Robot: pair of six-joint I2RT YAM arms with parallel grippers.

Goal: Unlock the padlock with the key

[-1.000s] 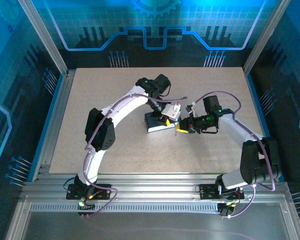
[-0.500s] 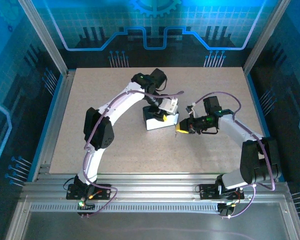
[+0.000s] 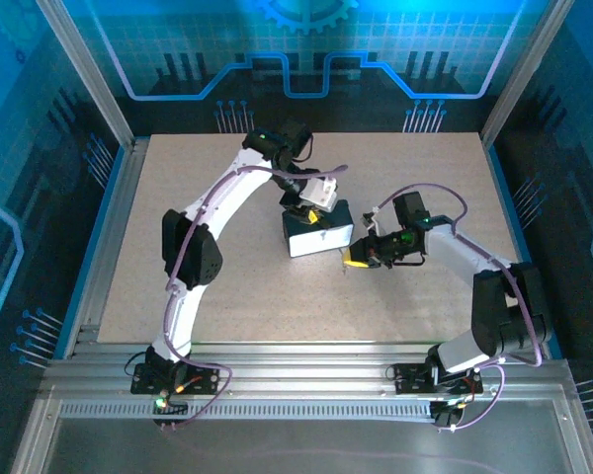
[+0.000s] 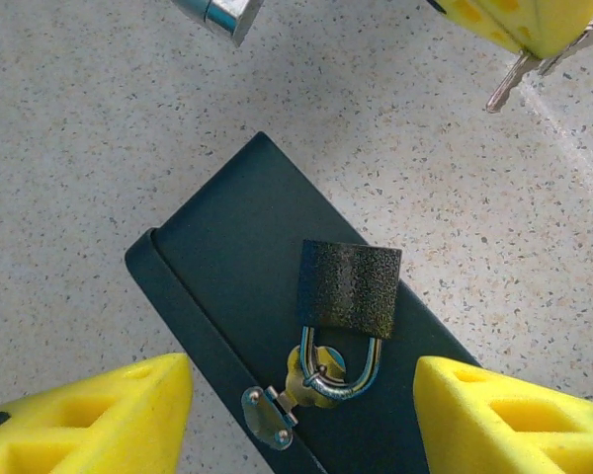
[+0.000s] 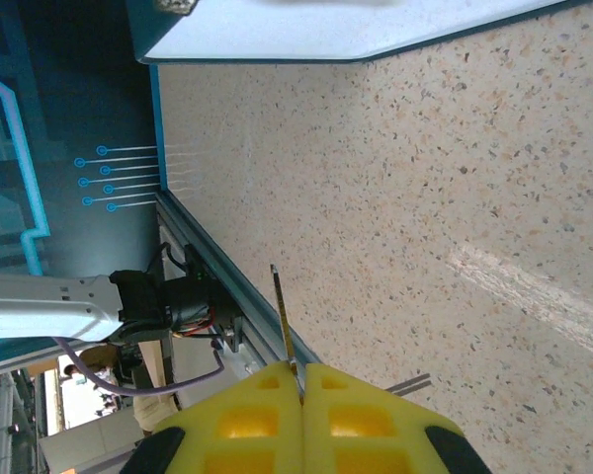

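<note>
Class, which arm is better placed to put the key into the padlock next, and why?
Right: the right gripper pinches the key beside the tin; the left gripper hangs open over the padlock.

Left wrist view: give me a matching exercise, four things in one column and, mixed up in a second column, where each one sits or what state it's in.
Column one
1. padlock
2. key
3. left tool
4. dark blue tin

Column two
A. flat on the speckled table
B. open, with a yellow pad in each lower corner
C. lying on top of the tin
D. pinched in the right tool, upper right

Pairs: 1-C, 2-D, 3-B, 4-A.
</note>
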